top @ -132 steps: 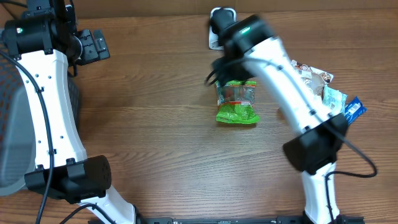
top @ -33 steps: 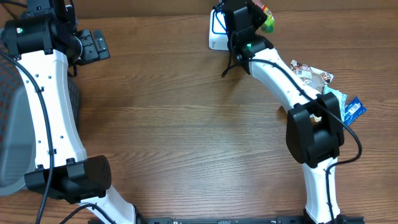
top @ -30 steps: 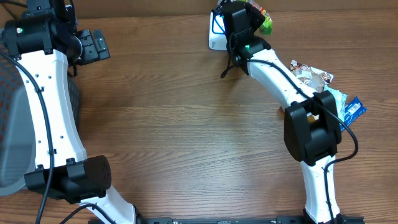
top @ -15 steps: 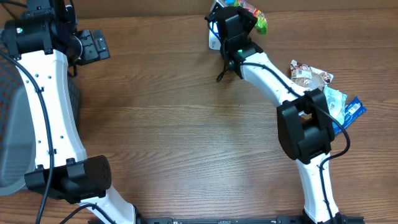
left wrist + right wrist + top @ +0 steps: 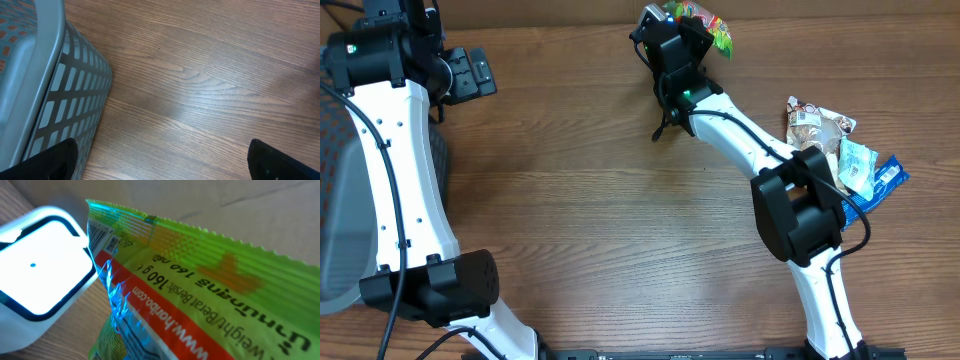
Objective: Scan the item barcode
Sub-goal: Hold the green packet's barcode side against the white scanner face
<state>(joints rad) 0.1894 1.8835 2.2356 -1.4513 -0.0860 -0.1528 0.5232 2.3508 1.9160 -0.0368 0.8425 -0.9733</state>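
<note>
My right gripper (image 5: 686, 24) is shut on a green sweets bag (image 5: 708, 22) at the table's far edge. In the right wrist view the bag (image 5: 210, 275) fills most of the frame, so the fingers are hidden behind it. Its corner, printed with a small barcode (image 5: 99, 231), hangs just over the lit white scanner (image 5: 37, 275). From overhead only a sliver of the scanner (image 5: 651, 12) shows beside the wrist. My left gripper (image 5: 470, 72) stands open at the far left, and its dark fingertips (image 5: 55, 160) are wide apart over bare wood.
A grey slotted basket (image 5: 45, 75) stands just left of the left gripper, also at the overhead left edge (image 5: 332, 200). Several snack packs (image 5: 825, 125) and a blue pack (image 5: 882, 178) lie at the right side of the table.
The right arm has carried the green bag from mid-table to the far edge, so the bag now sits over the scanner. The left arm has not moved.
</note>
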